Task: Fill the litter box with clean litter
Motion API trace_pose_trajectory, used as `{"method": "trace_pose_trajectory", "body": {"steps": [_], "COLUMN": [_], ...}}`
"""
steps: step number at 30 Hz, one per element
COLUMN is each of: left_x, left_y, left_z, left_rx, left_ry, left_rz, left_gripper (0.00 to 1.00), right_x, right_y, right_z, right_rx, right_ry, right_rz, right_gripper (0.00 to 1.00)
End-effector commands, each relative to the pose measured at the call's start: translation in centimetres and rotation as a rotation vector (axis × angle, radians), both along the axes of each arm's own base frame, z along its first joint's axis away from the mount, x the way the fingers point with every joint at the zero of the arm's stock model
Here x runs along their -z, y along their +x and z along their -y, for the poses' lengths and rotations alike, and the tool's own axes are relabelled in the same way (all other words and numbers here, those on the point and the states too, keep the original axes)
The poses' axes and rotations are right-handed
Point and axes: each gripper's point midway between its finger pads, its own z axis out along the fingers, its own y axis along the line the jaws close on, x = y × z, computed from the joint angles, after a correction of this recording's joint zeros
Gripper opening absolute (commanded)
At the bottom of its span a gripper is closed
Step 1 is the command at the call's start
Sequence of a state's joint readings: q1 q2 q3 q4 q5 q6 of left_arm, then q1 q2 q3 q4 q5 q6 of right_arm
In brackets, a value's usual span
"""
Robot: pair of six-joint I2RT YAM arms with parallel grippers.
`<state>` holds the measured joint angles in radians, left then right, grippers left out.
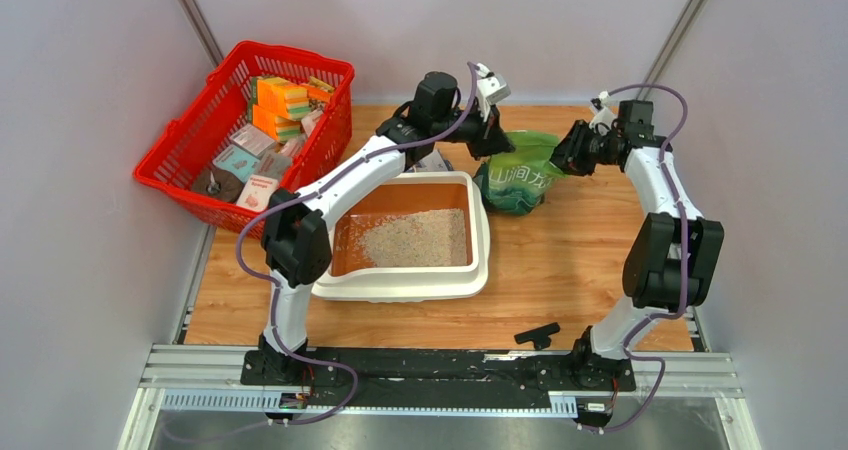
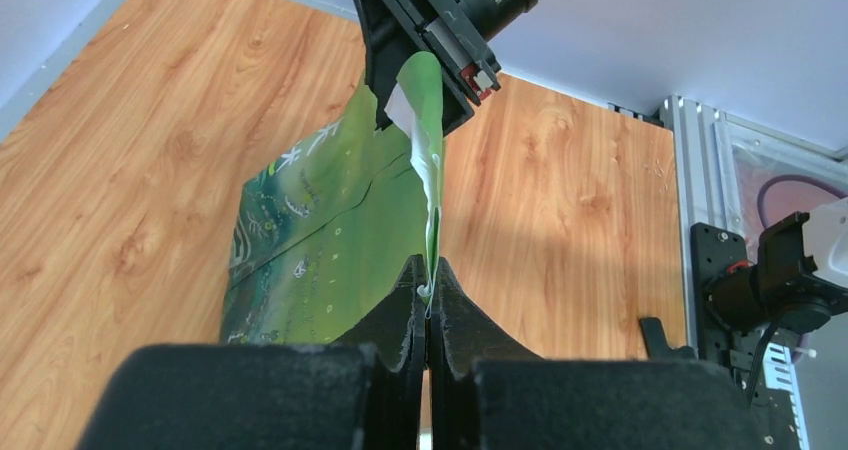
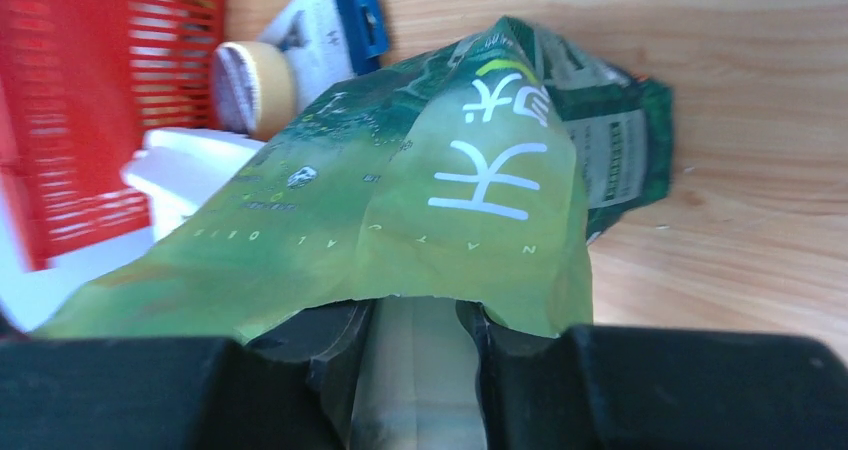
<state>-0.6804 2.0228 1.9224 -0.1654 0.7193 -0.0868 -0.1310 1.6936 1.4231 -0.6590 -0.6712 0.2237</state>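
While both of your arms reach toward the far edge of the worktop (image 1: pixel 560 270), each one has hold of the green bag (image 1: pixel 520 175), which sits near that far edge, just beyond the far right corner of the litter box (image 1: pixel 400 285). Your left gripper (image 2: pixel 428 288) is pressed together on a thin strip of the bag's torn top edge; its wrist view shows the two black fingers meeting with only the green film between them. Your right gripper (image 3: pixel 420 335) pinches the same opening from the other side, its fingers set a little apart with a fold of green film and pale lining caught between them. The edge of the bag runs taut from one gripper to the other.

You have the litter box lying left of the middle of the worktop, its long side roughly parallel to the near edge. Clean litter (image 1: pixel 415 238) forms a pale patch over the right part of its orange-brown floor; the left part of the floor shows bare.

At the far left corner you can see a red basket (image 1: pixel 190 150) of small packets, overhanging the worktop's left edge. A small black T-shaped piece (image 1: pixel 538 335) lies by the near edge, close to your right arm's base.
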Motion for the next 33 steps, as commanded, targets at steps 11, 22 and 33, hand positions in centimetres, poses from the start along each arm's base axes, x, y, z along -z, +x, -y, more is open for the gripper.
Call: {"method": "trace_pose_trajectory", "body": {"steps": [11,22,33], "left_x": [-6.3,-7.5,-7.2], "left_y": [-0.3,1.4,2.3], "left_z": [-2.4,-3.7,-3.9], "left_rx": [-0.020,-0.088,-0.098], "left_ry": [-0.007,-0.009,-0.011], "left_rz": [0.232,0.250,0.240], "left_gripper": [0.00,0.00,0.00], "right_x": [-7.6,-9.3,-11.8], "right_y": [-0.6,-1.9,-3.3], "right_z": [0.0,5.6,6.0], "right_rx": [-0.012,0.063,-0.015], "right_ry": [0.588,0.644,0.686], "right_rz": [-0.051,0.002,0.046], "right_gripper": [0.00,0.00,0.00]}}
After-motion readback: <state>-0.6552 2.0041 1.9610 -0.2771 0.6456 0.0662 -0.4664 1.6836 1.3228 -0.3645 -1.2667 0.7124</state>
